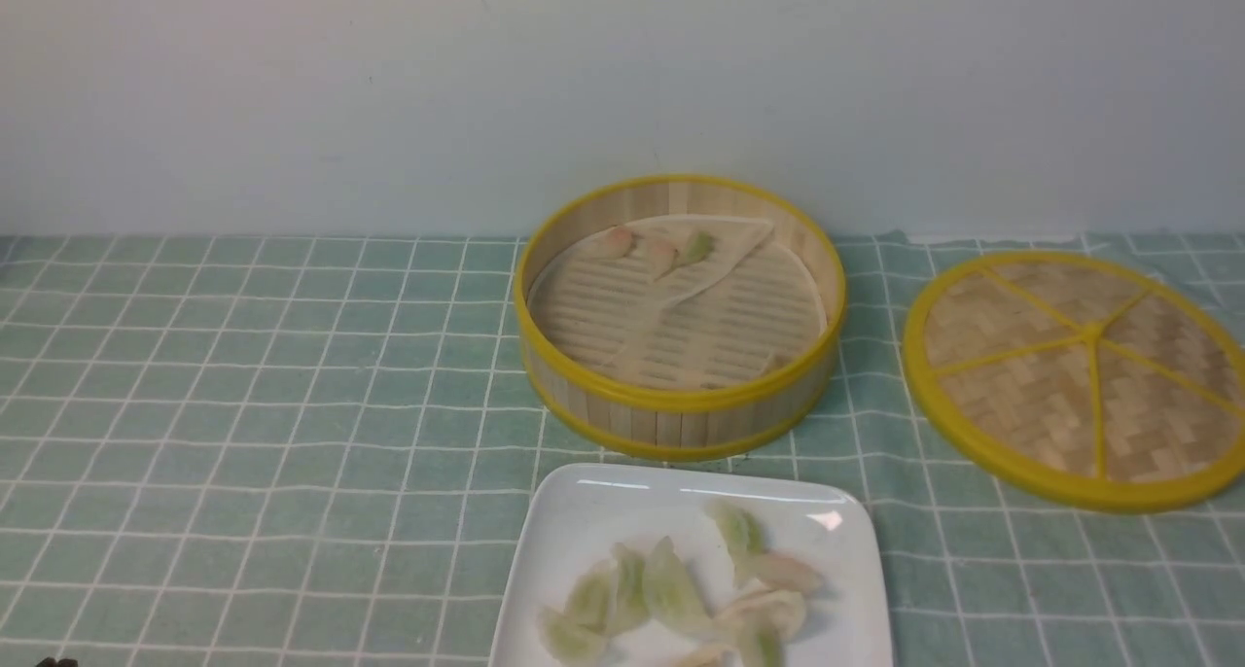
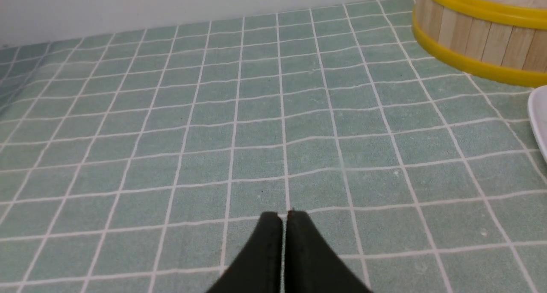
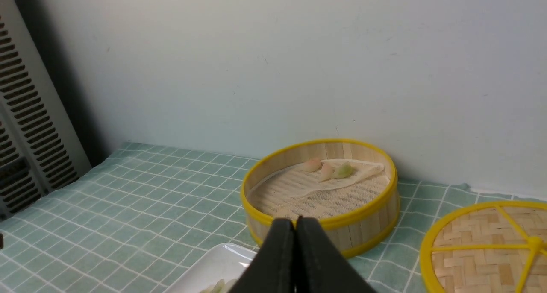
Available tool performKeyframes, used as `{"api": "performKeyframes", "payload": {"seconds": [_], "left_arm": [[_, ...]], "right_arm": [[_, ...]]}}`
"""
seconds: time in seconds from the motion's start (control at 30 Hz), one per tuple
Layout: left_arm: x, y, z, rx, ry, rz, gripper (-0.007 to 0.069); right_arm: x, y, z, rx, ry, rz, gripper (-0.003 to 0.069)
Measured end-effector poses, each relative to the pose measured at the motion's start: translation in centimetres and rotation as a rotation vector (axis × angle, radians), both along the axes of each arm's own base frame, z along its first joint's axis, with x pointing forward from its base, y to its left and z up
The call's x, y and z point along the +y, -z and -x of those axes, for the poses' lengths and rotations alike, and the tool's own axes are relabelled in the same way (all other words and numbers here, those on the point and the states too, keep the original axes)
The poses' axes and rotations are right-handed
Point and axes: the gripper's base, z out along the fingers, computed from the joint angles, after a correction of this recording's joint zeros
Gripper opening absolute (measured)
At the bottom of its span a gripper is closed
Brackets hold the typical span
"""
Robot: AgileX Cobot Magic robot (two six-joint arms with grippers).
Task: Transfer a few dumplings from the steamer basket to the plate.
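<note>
The steamer basket (image 1: 681, 395) stands at the table's middle back with three dumplings (image 1: 657, 251) at its far side on a folded pale liner. It also shows in the right wrist view (image 3: 363, 224) with the dumplings (image 3: 327, 170), and its wall shows in the left wrist view (image 2: 478, 36). The white plate (image 1: 574, 531) lies in front of it with several pale green and pinkish dumplings (image 1: 671, 589). My left gripper (image 2: 284, 216) is shut and empty over bare cloth, left of the basket. My right gripper (image 3: 295, 221) is shut and empty, held back above the plate (image 3: 213, 265).
A flat woven bamboo disc with yellow spokes (image 1: 1080, 375) lies right of the basket and shows in the right wrist view (image 3: 491, 246). A green checked cloth (image 1: 243, 404) covers the table. A white wall runs behind. A slatted grey panel (image 3: 21, 126) stands far left.
</note>
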Motion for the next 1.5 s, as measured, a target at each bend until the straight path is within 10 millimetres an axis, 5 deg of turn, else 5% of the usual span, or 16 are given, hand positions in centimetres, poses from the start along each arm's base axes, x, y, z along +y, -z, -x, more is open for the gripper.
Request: {"api": "performKeyframes", "payload": {"seconds": [0.47,0.73,0.93,1.1,1.33,1.5], "left_arm": [[0.0,0.0,0.0,0.0,0.0,0.003,-0.0006],[0.0,0.0,0.0,0.0,0.0,0.003,-0.0006],[0.0,0.0,0.0,0.0,0.0,0.003,-0.0006],[0.0,0.0,0.0,0.0,0.0,0.003,-0.0006],[0.0,0.0,0.0,0.0,0.0,0.003,-0.0006],[0.0,0.0,0.0,-0.001,0.0,0.003,-0.0006]], "right_arm": [[0.2,-0.3,0.1,-0.021,-0.03,-0.028,-0.0015],[1.6,-1.5,0.7,-0.26,-0.19,-0.017,-0.0015],[2.6,-0.3,-0.4,-0.351,-0.192,-0.01,-0.0015],[3.8,3.7,-2.5,-0.291,-0.014,0.066,-0.0015],[3.2,13.5,-5.6,0.005,0.358,0.217,-0.0015],[2.5,15.0,-5.7,0.088,0.48,0.242,-0.0015]]}}
